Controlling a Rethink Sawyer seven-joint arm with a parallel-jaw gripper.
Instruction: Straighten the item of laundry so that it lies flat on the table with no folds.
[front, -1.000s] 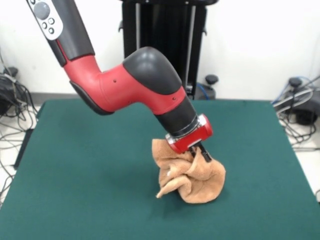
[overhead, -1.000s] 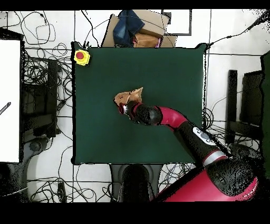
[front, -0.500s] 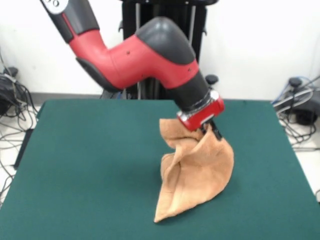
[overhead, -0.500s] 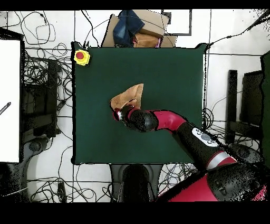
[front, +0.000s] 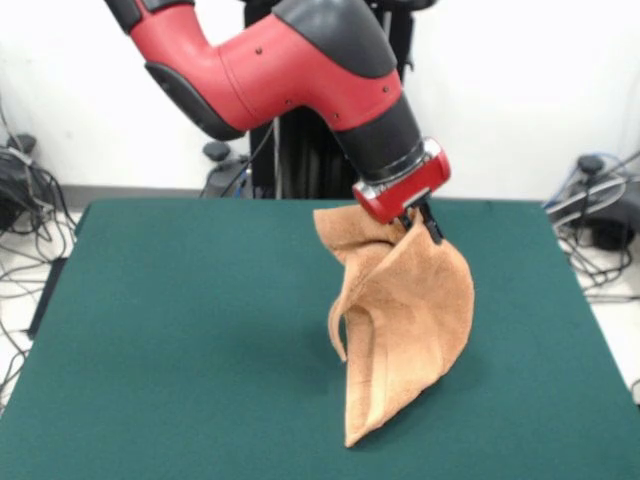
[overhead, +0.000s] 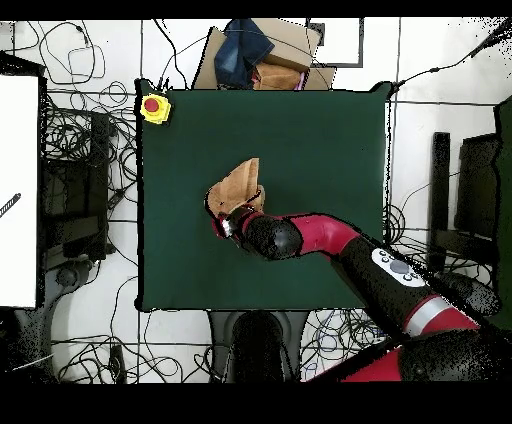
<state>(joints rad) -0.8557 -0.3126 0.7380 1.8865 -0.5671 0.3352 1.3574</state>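
Observation:
The tan-orange towel (front: 405, 320) hangs from my gripper (front: 418, 226) in long folds. Its lowest corner reaches down to about the green table (front: 180, 330). The gripper is shut on the towel's upper edge and is held well above the table, right of centre in the front view. In the overhead view the towel (overhead: 238, 186) shows as a narrow tan shape just above the gripper (overhead: 224, 218), left of the table's (overhead: 320, 140) centre. The stripes show faintly; the loop tag does not show.
A yellow box with a red button (overhead: 154, 107) sits at the table's corner in the overhead view. A cardboard box with dark cloth (overhead: 256, 52) stands beyond the table's edge. Cables lie on the floor around the table.
The gripper has risen and moved back toward the robot with the towel in it. The towel has gone from a crumpled heap on the table to hanging stretched out.

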